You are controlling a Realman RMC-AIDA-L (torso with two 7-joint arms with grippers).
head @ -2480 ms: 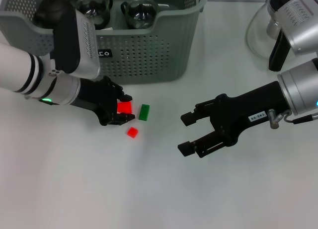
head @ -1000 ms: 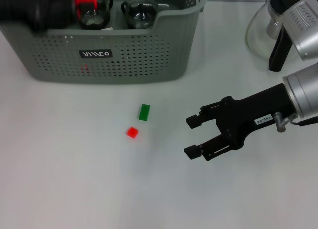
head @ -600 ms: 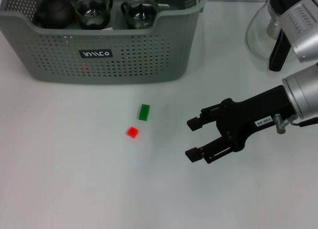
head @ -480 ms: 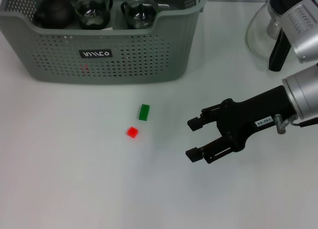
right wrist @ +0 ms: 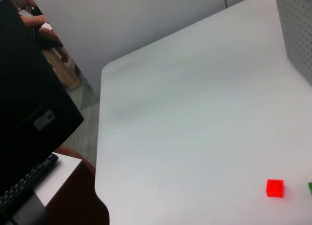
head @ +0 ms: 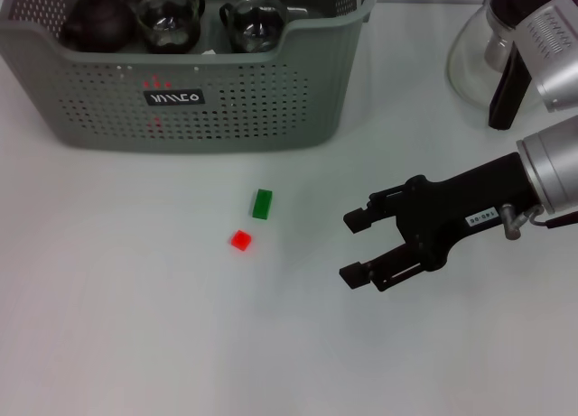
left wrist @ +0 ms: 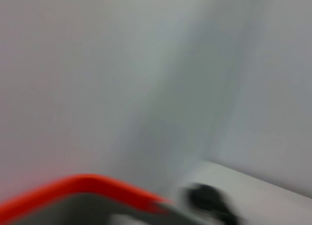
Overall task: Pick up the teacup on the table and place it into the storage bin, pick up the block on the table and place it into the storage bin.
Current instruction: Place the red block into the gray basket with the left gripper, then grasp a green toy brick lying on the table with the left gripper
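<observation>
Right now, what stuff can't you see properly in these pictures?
- Left gripper: not in the head view; the left wrist view is only blur, with a red smear.
- Storage bin: its far side is cut off by the head view's top edge, and its walls hide the bottom.
- Glass carafe: partly covered by the right arm.
- Green block: cut by the right wrist view's edge.

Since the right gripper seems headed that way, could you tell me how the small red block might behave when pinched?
The red block looks rigid and flat-sided, so it probably won't roll. Being tiny against the open right gripper, it is likely light and may skid on the smooth table.
</observation>
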